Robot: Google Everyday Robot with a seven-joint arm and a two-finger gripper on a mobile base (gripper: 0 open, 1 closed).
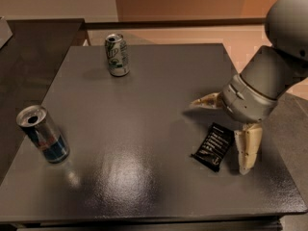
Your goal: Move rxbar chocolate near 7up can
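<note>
At frame right, the gripper holds its fingers wide around the flat black-wrapped rxbar chocolate; best lower squarely, then pinch its long edges.

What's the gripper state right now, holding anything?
Gripper: open, holding nothing, positioned at the rxbar chocolate on the right side of the table.

The black bar near the right edge of the bench carries lines of white print, too small to read. The green-marked can and the blue can show logos, none legible. The hand, fingers spread wide, is just beside the black bar.
</note>
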